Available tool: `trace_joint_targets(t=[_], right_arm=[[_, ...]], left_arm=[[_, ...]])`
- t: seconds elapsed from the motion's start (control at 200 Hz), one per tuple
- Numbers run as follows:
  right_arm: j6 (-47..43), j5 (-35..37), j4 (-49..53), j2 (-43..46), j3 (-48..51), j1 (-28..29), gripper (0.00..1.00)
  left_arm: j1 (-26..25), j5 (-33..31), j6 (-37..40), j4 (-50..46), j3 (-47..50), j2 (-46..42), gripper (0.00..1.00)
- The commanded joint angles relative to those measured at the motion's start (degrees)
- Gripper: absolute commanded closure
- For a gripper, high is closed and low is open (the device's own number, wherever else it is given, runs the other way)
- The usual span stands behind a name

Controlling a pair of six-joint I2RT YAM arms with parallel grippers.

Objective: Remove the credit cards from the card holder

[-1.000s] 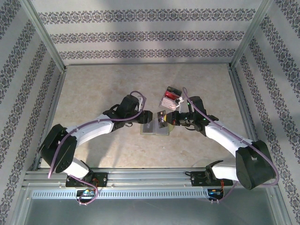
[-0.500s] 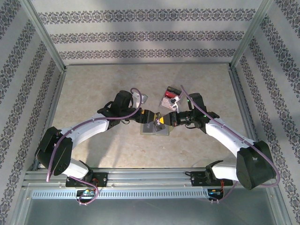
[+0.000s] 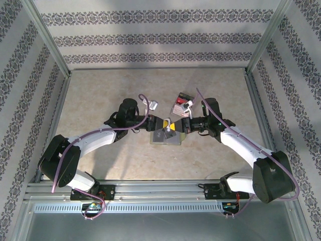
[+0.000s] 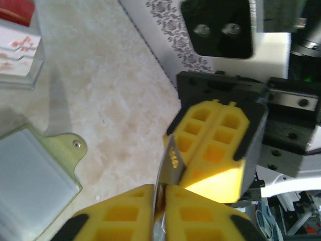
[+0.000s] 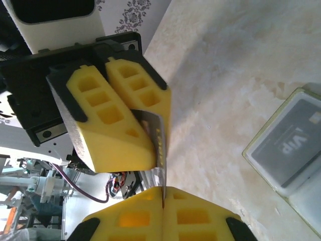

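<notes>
We count two grippers, one card holder and four cards that we can tell apart. The olive-green bifold card holder (image 3: pixel 173 141), paler inside, lies spread open and flat on the beige marbled table (image 3: pixel 100 95), near its middle.

Directly above the holder the left gripper (image 3: pixel 158 125) and the right gripper (image 3: pixel 174 126) meet tip to tip. Each has its yellow foam fingers pressed together on the same silvery plastic credit card (image 5: pixel 158 143), one end in each gripper. The card is held above the holder and has gold raised characters along its edge.

One dark credit card (image 5: pixel 293 148), marked VIP in pale letters, sits inside a clear pocket of the holder. Just beyond the holder, toward its far right, a clear plastic case of cards (image 3: pixel 181 104) rests on the table. In it we make out a red card (image 4: pixel 17 10) and a white card printed with red blossoms (image 4: pixel 20 47). We cannot tell whether more lie among them.

A broad stretch of table runs to the left of the holder and beyond it. The metal frame rails (image 3: pixel 52 45) and patterned walls (image 3: pixel 150 37) stand well apart from it. A narrower band of table lies between the holder and the arms' mounting rail on the near side.

The holder has rounded corners, frosted pockets and a green tab (image 4: pixel 67 150) carrying a small metal snap, which juts from one edge.
</notes>
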State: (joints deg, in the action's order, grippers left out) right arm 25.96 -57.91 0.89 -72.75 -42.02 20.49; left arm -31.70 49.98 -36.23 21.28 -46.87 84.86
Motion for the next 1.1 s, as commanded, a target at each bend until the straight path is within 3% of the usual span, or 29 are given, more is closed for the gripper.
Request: trace_joint_targets(t=[0.0,0.145,0.28,0.54,0.76,1.094], right_arm=[[2.72,-2.57,-6.69,2.39,1.24,0.01,0.89],[7.56,-1.59,-12.52,2.88,3.57,-0.32,0.79],[12.93,-1.86,-20.61,3.04,6.35,-0.36,0.72],[15.70,-1.77,-24.18,5.15,7.83,-0.41,0.74],[15.97,-1.68,-24.27,5.90,7.76,-0.84,0.83],[16.40,-1.81,-24.26,6.78,8.18,-0.98,0.79]], left_arm=[[0.48,1.82,-3.98,8.11,0.49,-0.18,0.99],[0.66,0.03,-4.25,7.46,-0.13,-1.47,1.00],[1.40,-1.81,-8.59,13.86,1.66,-1.80,1.00],[2.51,-4.84,-11.58,18.65,3.59,-2.31,1.00],[2.95,-5.61,-12.10,18.96,4.30,-2.77,1.00],[3.83,-7.91,-13.87,22.11,5.50,-3.12,1.00]])
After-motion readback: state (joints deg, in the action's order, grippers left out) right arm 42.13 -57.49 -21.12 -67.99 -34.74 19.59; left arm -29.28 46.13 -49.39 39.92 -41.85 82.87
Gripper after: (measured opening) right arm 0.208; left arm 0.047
